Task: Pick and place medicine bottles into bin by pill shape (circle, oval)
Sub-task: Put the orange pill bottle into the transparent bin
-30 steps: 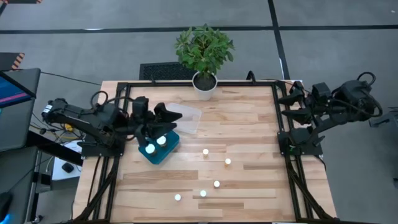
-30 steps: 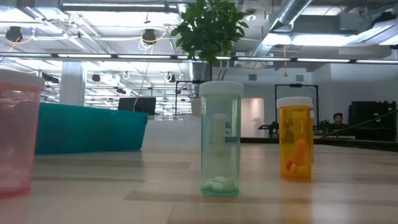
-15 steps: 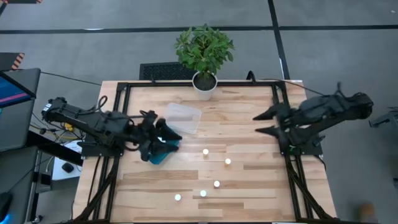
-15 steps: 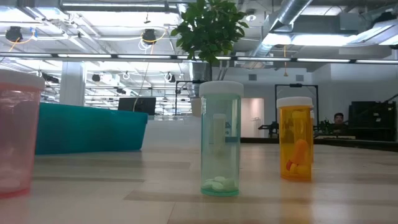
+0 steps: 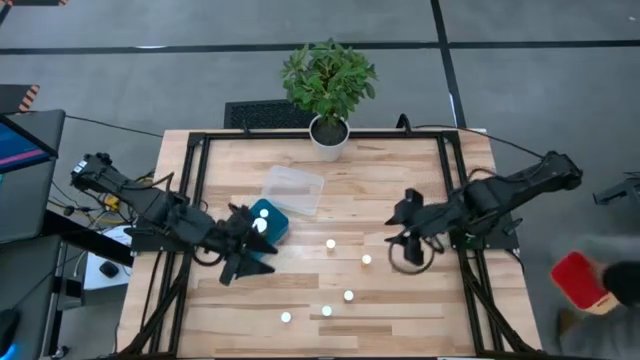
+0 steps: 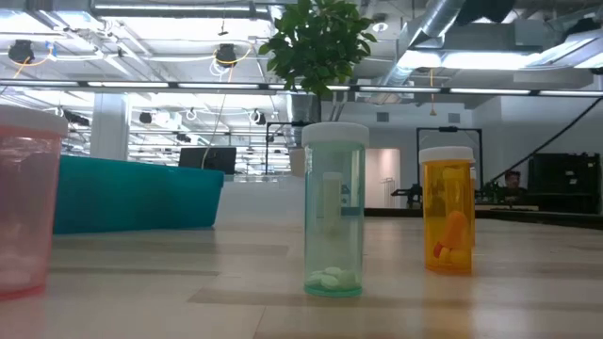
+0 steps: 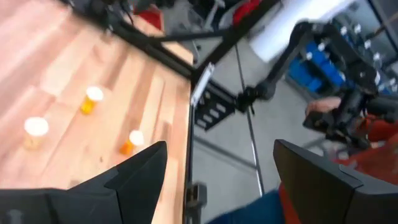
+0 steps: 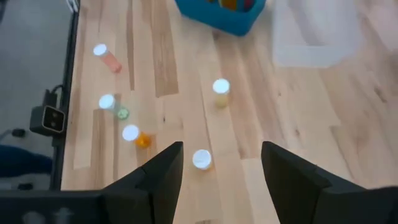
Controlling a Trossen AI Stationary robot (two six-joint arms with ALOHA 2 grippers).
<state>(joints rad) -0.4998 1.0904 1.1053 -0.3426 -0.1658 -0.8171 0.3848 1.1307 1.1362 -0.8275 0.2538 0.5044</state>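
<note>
Both arms reach in over the loose medicine bottles (image 5: 330, 244).
Right pincer (image 5: 398, 230) and left pincer (image 5: 243, 268) gape wide and empty; bottles stand mid-bench, two sit in the blue bin (image 5: 275, 225). Sweeping low risks toppling one.

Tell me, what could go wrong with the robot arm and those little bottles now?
The right gripper, fingers open, hangs over the table near two standing bottles; coming down off-centre, it might tip one, which could roll. Five bottles stand close together, so reaching for one may bump a neighbour. The left gripper is beside the blue bin; swinging out, it might nudge the bin.
</note>
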